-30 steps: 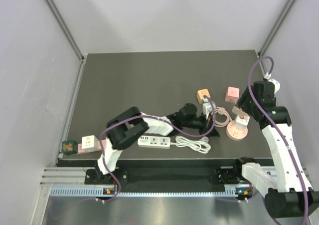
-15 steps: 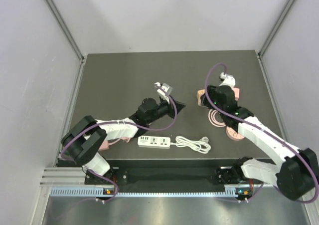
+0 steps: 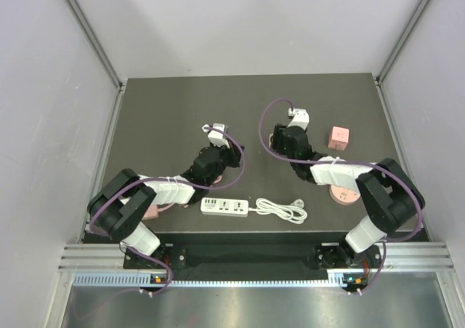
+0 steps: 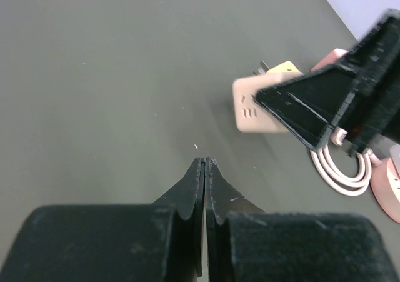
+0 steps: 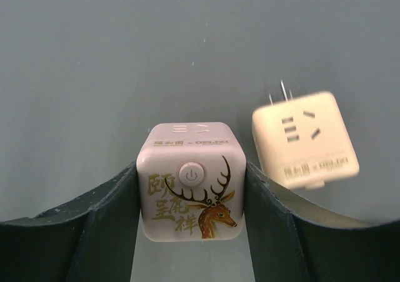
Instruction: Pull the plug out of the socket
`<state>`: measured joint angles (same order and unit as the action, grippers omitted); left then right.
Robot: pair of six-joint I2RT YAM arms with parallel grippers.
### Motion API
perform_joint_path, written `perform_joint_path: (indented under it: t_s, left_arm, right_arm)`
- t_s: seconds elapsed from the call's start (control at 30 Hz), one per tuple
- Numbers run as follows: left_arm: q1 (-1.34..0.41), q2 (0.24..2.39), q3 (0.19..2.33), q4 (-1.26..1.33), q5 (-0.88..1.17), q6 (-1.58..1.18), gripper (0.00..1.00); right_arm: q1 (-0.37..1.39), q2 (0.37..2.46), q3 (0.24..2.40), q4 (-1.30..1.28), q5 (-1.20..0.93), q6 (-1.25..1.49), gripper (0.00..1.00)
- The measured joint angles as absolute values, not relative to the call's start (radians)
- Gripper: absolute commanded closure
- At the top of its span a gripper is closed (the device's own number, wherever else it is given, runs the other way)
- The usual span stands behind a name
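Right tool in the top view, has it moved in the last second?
Yes. The right tool, gripping the deer cube, swung left, from just right of the plain pink cube to well left of it.

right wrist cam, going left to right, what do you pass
dark jaw → pink deer cube → cream pronged adapter; the other jaw overlaps the adapter, so it is left out

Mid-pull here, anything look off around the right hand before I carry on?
One thing: the cream plug adapter is askew beside the deer-print socket cube, apart from it, prongs bare. The right hand grips only the cube. The adapter is blurred; I cannot tell whether it rests.
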<state>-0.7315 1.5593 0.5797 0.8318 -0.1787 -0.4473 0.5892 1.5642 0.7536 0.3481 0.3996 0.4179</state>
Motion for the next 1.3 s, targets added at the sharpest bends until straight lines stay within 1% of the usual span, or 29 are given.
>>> perform_joint_path:
  t_s: [0.07,0.17,0.3,0.37,0.47,0.5,0.57,0.6,0.67,0.73,0.77,0.8,0.9,0.93,1.0,1.13,1.17,1.3]
  left_arm:
    - [-0.731,1.559,0.580,0.833,-0.183,-0.448,1.00]
    - [-0.730,1.559,0.579,0.838,-0.188,-0.451,1.00]
    - [-0.725,1.559,0.573,0.843,-0.192,-0.456,1.00]
    - [-0.721,1.559,0.567,0.847,-0.192,-0.462,1.00]
    - [-0.717,1.559,0.563,0.854,-0.192,-0.469,1.00]
    - [-0.715,1.559,0.562,0.858,-0.192,-0.470,1.00]
    - [-0.714,1.559,0.559,0.863,-0.192,-0.473,1.00]
    - [-0.714,1.559,0.558,0.865,-0.192,-0.474,1.00]
    - [-0.712,1.559,0.557,0.868,-0.192,-0.476,1.00]
    - [-0.712,1.559,0.555,0.869,-0.192,-0.477,1.00]
    - [-0.711,1.559,0.554,0.869,-0.192,-0.478,1.00]
    - [-0.711,1.559,0.554,0.869,-0.191,-0.478,1.00]
    - [-0.710,1.558,0.553,0.870,-0.191,-0.480,1.00]
    - [-0.709,1.558,0.553,0.870,-0.191,-0.481,1.00]
    - [-0.708,1.557,0.553,0.872,-0.188,-0.482,1.00]
    - [-0.707,1.557,0.553,0.873,-0.187,-0.482,1.00]
    - [-0.707,1.557,0.553,0.873,-0.187,-0.482,1.00]
    - [-0.707,1.557,0.553,0.875,-0.178,-0.484,1.00]
  right_arm:
    - [0.589,1.601,0.776,0.380,0.412,0.398,0.96]
    - [0.589,1.667,0.837,0.406,0.429,0.366,0.95]
    - [0.590,1.726,0.881,0.433,0.446,0.339,0.88]
    - [0.591,1.753,0.899,0.429,0.453,0.332,0.86]
    - [0.593,1.787,0.913,0.418,0.456,0.331,0.79]
    - [0.593,1.792,0.913,0.414,0.459,0.331,0.75]
    - [0.594,1.795,0.913,0.411,0.461,0.332,0.70]
    - [0.595,1.795,0.913,0.410,0.464,0.332,0.65]
    - [0.596,1.795,0.913,0.406,0.469,0.332,0.61]
    - [0.599,1.795,0.913,0.403,0.474,0.332,0.52]
    - [0.600,1.794,0.913,0.400,0.476,0.333,0.45]
    - [0.601,1.794,0.913,0.398,0.478,0.334,0.43]
    - [0.603,1.789,0.915,0.373,0.477,0.343,0.24]
    - [0.605,1.787,0.915,0.358,0.477,0.344,0.20]
    - [0.607,1.785,0.915,0.331,0.474,0.344,0.16]
    - [0.609,1.769,0.915,0.274,0.472,0.345,0.11]
    - [0.609,1.760,0.915,0.261,0.468,0.345,0.09]
    - [0.612,1.699,0.918,0.197,0.455,0.349,0.07]
